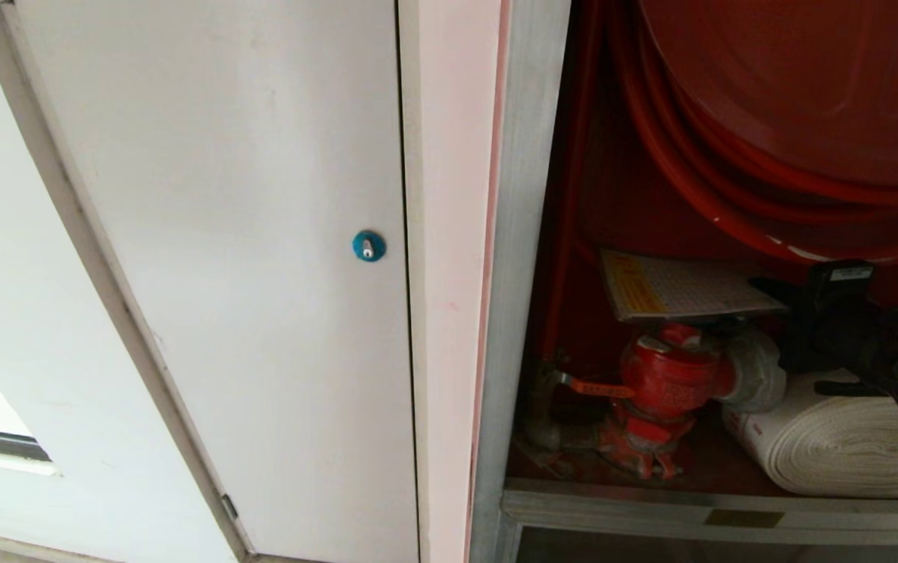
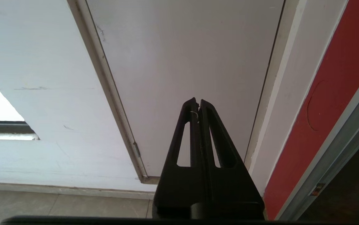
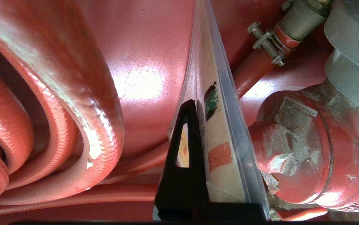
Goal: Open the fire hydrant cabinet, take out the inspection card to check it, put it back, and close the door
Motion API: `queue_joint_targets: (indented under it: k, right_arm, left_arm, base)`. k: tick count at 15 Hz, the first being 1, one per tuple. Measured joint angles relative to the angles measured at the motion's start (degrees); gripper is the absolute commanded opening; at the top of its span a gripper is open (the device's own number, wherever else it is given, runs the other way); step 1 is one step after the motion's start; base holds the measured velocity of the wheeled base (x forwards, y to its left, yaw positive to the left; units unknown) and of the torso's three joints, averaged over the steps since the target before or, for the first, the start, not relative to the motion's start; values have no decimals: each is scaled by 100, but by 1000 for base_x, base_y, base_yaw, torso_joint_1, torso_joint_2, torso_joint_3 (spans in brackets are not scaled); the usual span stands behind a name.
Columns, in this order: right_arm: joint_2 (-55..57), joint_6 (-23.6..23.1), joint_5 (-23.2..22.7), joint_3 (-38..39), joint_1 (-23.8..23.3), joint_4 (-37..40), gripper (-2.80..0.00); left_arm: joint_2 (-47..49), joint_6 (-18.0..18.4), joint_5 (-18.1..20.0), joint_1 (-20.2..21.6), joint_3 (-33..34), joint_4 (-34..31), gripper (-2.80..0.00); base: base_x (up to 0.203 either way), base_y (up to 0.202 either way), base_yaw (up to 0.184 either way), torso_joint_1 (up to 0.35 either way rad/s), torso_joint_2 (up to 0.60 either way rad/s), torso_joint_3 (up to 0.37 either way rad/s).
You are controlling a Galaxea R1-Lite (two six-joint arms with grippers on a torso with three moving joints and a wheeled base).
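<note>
Already the fire hydrant cabinet [image 1: 531, 234] stands open, so its red inside with the hose reel [image 1: 792, 94] can be reached; the inspection card [image 1: 683, 289] lies flat above the red valve [image 1: 667, 383], because the right gripper [image 3: 198, 109] is clamped on its edge; the left gripper [image 2: 197, 103] waits pressed together before the white door [image 1: 245, 234]

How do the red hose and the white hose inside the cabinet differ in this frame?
The red hose hangs in big open loops round the upper reel; the white hose lies flat-wound in a tight roll on the cabinet floor. The red looks round and rubbery, the white flat and fabric-like. Both sit inside the fire hydrant cabinet.
</note>
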State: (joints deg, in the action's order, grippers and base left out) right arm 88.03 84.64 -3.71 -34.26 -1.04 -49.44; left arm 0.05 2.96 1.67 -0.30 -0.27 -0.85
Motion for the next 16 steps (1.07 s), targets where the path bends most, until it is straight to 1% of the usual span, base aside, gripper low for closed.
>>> queue_joint_targets:
  k: [6, 11, 16]
  right_arm:
    - [-49, -7, 19, 68, -26, 18, 0]
    - [-367, -59, 19, 254, -30, 37, 0]
    - [-934, -332, -3, 735, 10, 62, 0]
  left_arm:
    - [0, 1, -2, 6, 0, 0, -280]
    - [0, 1, -2, -2, 0, -2, -280]
    - [0, 1, -2, 1, 0, -2, -280]
  base:
    - [0, 0, 0, 0, 0, 0]
    - [0, 0, 0, 0, 0, 0]
    - [0, 0, 0, 0, 0, 0]
